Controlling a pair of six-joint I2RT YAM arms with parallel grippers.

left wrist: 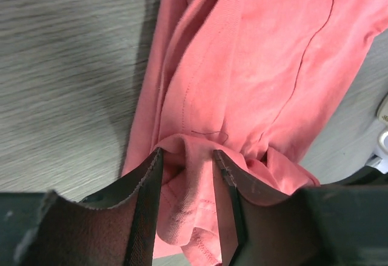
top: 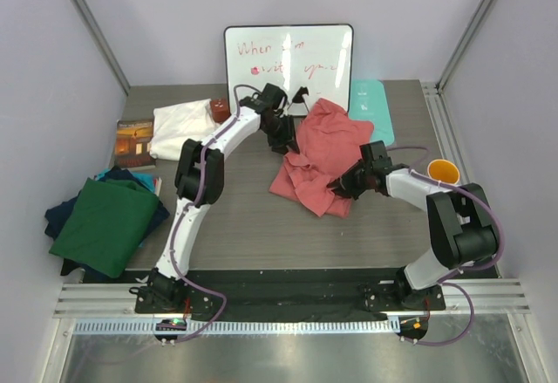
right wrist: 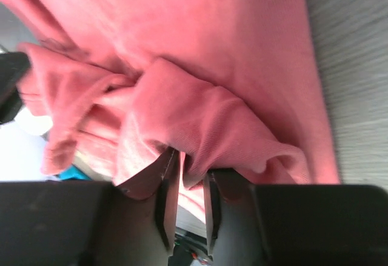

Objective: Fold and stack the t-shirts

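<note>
**Pink t-shirt bunched mid-counter, both end effectors at its edges**

Object: the salmon-pink t-shirt [top: 321, 143] lies as a crumpled heap on the counter [top: 244, 222], right of centre. Its far end is near the whiteboard [top: 288, 56] and just beside the teal mat [top: 373, 108]. It is not spread and not folded.

Handling (judgement): light, limp cotton with no stiffness. It sags and wrinkles wherever it is unsupported, and it is not fragile. One layer slides over another, so a pinch in the middle of the heap would likely lift a lump. Hems, shoulder seams or sleeve edges look like better holds. The stitched seam in the left wrist view is one candidate.

Left end effector [left wrist: 187, 178]: at the heap's left far edge. The jaws stand clearly apart. A rounded fold of the shirt sits between the fingers [left wrist: 147, 208], loose rather than squeezed.

Right end effector [right wrist: 188, 184]: at the heap's near right edge, low over the cloth. The jaws are open only to a narrow slit, and a lip of fabric hangs into it. I cannot tell whether it is pinched or merely resting there.

Surroundings: a dark green t-shirt [top: 105, 222] lies over navy t-shirts [top: 59, 217] at the left edge, close beside the left arm. An orange cup [top: 443, 172] stands by the right arm.

Task progress (judgement): the pink shirt needs flattening before any fold.
</note>
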